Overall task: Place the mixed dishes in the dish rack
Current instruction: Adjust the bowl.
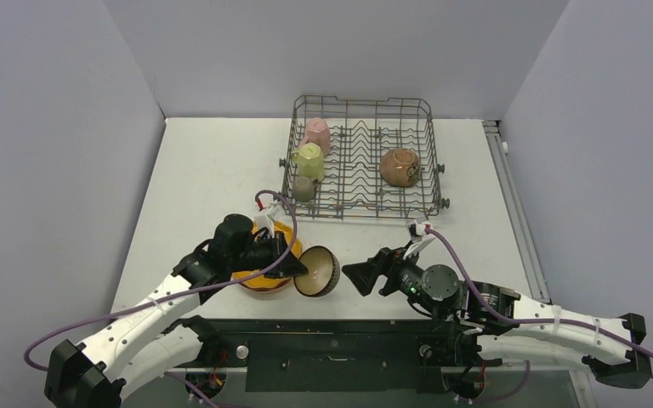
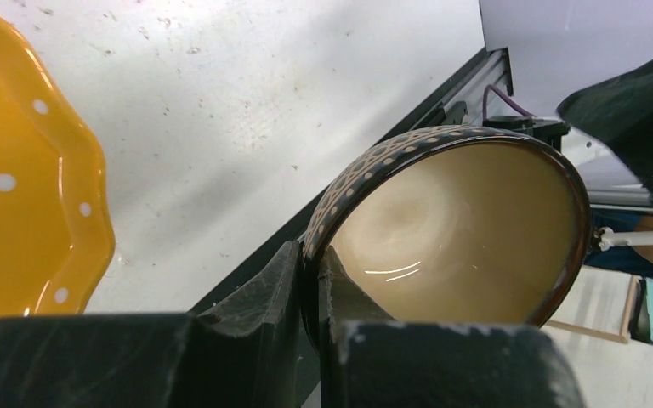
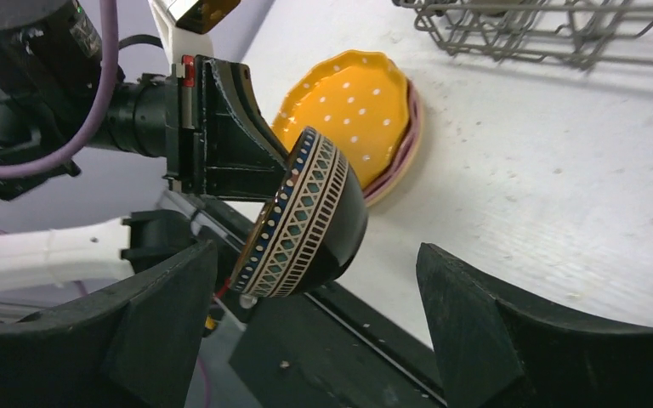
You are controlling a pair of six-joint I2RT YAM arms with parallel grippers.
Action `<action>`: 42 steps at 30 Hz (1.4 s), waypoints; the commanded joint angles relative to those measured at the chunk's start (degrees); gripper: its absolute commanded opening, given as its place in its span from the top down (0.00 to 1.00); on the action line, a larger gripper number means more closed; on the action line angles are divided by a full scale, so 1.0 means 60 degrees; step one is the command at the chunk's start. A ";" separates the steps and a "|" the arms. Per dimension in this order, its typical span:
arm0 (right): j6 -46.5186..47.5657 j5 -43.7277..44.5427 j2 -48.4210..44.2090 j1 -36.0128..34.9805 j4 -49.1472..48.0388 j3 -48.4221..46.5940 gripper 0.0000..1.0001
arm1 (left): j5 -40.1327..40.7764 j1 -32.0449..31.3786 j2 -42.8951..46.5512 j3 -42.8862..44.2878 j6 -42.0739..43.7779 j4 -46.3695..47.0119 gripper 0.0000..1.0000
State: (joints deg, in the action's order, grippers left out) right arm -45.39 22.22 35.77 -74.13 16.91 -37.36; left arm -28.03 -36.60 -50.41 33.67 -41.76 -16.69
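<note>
Rim grip: am clamping left gripper (image 2: pixel 310 285) on brown, tan-lined patterned ceramic bowl (image 3: pixel 306 221), holding it on edge, probably so right gripper (image 1: pixel 350 275), jaws spread just beside, can take it toward grey wire dish rack (image 1: pixel 432 153), well apart.

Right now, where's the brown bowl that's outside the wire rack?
Top view, near the front edge: the brown tan-lined bowl hangs rim-pinched in the left arm's jaws, right of the orange dotted scalloped plate.
</note>
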 commanded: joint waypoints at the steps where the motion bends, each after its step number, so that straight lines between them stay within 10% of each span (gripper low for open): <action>1: -0.2558 -0.0456 0.0265 0.0184 -0.1956 0.0566 0.18 | 0.0571 0.0054 0.0517 0.0567 -0.0034 0.0475 1.00; 23: -0.4863 -0.0961 0.2583 0.0398 -0.3558 0.0634 0.18 | 0.0918 0.0050 0.1223 0.0864 -0.0129 0.0275 1.00; 42: -0.5463 -0.1147 0.2982 0.0453 -0.4275 0.0940 0.44 | 0.0731 0.0050 0.1055 0.0754 -0.0219 0.0549 1.00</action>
State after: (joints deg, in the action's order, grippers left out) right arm -76.82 15.97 53.52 -71.64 -3.86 -32.36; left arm -21.26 -36.53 -44.38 34.87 -41.78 -19.51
